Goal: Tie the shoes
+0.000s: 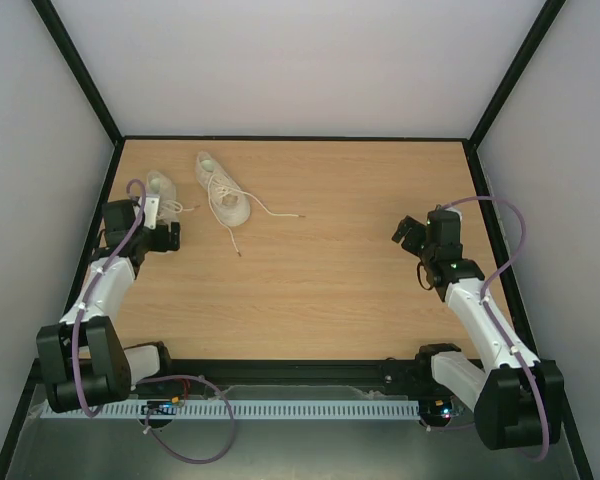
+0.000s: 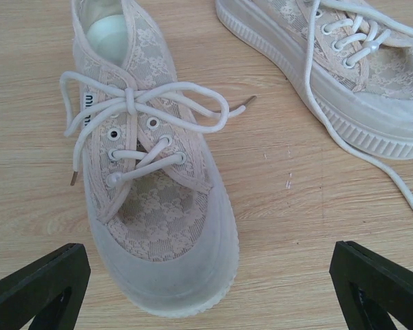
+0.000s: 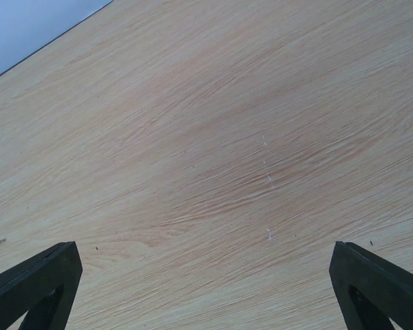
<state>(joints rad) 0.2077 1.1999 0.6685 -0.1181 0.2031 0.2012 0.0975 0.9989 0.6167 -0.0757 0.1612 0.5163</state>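
Shoes: two, bowed shoe (image 2: pixel 158 227) and loose-laced shoe (image 2: pixel 358 75).
Left fingers (image 2: pixel 38 289): wide, empty, bowed shoe's toe between them.
Right fingers (image 3: pixel 34 282): wide, empty, above desk (image 3: pixel 227 172).
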